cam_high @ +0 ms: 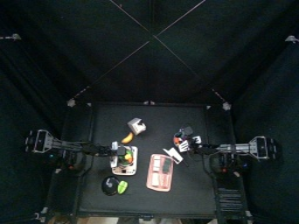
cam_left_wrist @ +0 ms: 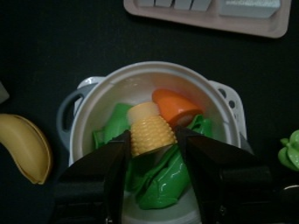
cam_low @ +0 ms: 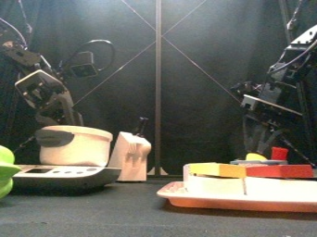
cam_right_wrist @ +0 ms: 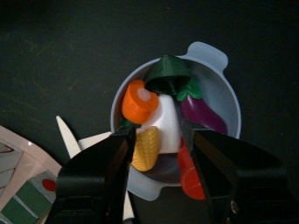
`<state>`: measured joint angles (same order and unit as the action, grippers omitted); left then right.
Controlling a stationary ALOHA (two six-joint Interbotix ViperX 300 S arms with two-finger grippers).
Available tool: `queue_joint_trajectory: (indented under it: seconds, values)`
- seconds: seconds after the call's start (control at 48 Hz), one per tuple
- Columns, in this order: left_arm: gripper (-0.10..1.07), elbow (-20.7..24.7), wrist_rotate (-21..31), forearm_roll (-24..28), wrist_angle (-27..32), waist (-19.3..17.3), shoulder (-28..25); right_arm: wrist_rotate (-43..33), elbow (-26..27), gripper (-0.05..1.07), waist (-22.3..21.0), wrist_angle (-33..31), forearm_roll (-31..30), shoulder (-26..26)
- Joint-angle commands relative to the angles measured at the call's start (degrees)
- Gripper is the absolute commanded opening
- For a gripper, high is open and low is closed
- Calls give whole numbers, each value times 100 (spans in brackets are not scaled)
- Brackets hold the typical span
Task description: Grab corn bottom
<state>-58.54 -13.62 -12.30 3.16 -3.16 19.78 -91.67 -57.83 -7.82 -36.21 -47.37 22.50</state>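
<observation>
Top view: a small black table [cam_high: 105, 118] crowded with toys; a pink tray [cam_high: 158, 171] in the middle. Front view: a white pot [cam_low: 69, 146] on a scale [cam_low: 56, 178], both arms hanging behind. Left wrist view: the left gripper [cam_left_wrist: 158, 150] is spread around a corn piece [cam_left_wrist: 152, 133] in a white bowl [cam_left_wrist: 111, 87], with an orange carrot [cam_left_wrist: 177, 105] touching it and a banana [cam_left_wrist: 26, 147] beside. Right wrist view: the right gripper [cam_right_wrist: 163, 140] is spread over a second bowl [cam_right_wrist: 211, 63] of vegetables.

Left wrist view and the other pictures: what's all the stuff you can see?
pot: one, white, on a scale
corn: one, yellow, green husk, in pot
carrot: one, orange, in pot
banana: one, yellow, beside pot
tray: one, pink, on table
bowl: one, pale blue, on table
eggplant: one, purple, in bowl
corn piece: one, yellow, in bowl
left end effector: one, black, open, straddling corn
right end effector: one, black, open over bowl
</observation>
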Motion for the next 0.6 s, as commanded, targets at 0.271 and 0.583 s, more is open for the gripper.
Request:
queue_joint_trajectory:
  seconds: [0.271,0.583]
  values:
    - [66,-70,-35,123,-123,53,396,18,149,83,35,9,-26,70]
    - [66,-9,-26,905,-237,404,694,26,571,83,791,202,-255,272]
